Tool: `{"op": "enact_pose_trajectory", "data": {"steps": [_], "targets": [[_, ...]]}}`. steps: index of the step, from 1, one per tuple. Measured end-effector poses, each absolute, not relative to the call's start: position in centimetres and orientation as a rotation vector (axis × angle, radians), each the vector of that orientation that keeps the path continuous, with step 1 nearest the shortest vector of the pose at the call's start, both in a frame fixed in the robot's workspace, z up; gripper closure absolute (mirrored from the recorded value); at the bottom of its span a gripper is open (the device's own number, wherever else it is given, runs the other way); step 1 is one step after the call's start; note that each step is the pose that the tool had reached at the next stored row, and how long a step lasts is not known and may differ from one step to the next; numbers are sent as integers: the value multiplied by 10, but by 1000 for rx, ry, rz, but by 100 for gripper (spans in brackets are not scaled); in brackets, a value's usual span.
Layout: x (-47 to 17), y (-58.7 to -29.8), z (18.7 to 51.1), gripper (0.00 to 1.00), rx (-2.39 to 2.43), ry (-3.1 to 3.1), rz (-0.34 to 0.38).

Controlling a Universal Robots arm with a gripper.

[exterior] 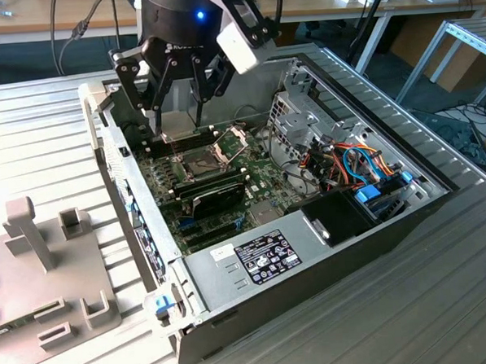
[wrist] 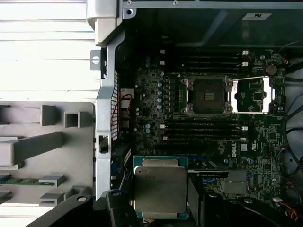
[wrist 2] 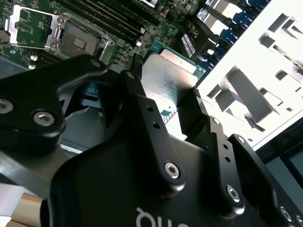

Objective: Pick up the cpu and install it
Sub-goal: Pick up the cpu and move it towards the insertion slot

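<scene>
Cpu (wrist: 158,189): pickup done, clamped between fingers of gripper (exterior: 177,123), held above motherboard (wrist: 151,94), apart from socket (wrist: 207,96). Socket empty, socket frame (wrist: 251,94) hinged open. Install not yet done.

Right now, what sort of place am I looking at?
Likely a robotics lab or workshop: an open computer case sits on a ribbed metal table, desks with cables stand behind, and a claw holds a cpu over the motherboard.
</scene>
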State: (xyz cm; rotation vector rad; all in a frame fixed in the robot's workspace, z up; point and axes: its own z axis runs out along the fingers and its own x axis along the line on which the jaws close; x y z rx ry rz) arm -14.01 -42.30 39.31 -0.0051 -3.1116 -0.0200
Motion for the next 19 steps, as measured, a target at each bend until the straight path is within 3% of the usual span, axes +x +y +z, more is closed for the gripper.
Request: {"op": "enact_pose_trajectory", "data": {"steps": [19], "targets": [[-118,-401,390,45,-5,-3112,-20]]}}
